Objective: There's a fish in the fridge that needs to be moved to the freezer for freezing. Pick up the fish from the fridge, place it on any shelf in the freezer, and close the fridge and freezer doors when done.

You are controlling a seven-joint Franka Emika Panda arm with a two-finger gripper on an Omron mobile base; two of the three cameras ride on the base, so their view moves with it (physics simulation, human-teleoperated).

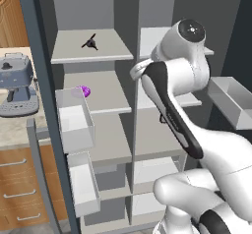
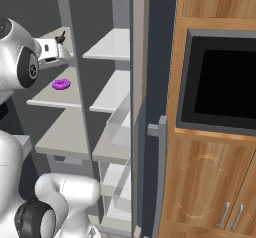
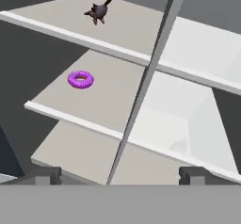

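Observation:
The fish (image 1: pixel 90 42) (image 3: pixel 99 11), small and dark with a forked tail, lies on an upper shelf of the fridge (image 1: pixel 93 105), the left compartment of the slate-blue unit. The freezer (image 1: pixel 167 100) (image 3: pixel 197 53) is the compartment to the right of the divider. Both doors stand open, the left door (image 1: pixel 44 105) and the right door (image 2: pixel 135 107) showing white inner bins. My gripper (image 3: pixel 120 176) is open and holds nothing. It hangs in front of the shelves, below and short of the fish, facing the divider.
A purple donut (image 1: pixel 83 91) (image 3: pixel 81 79) lies one shelf below the fish. A coffee machine (image 1: pixel 17 85) stands on the counter at left, above wooden drawers (image 1: pixel 19 189). A black wall oven (image 2: pixel 220 82) in wooden cabinets sits right of the open door.

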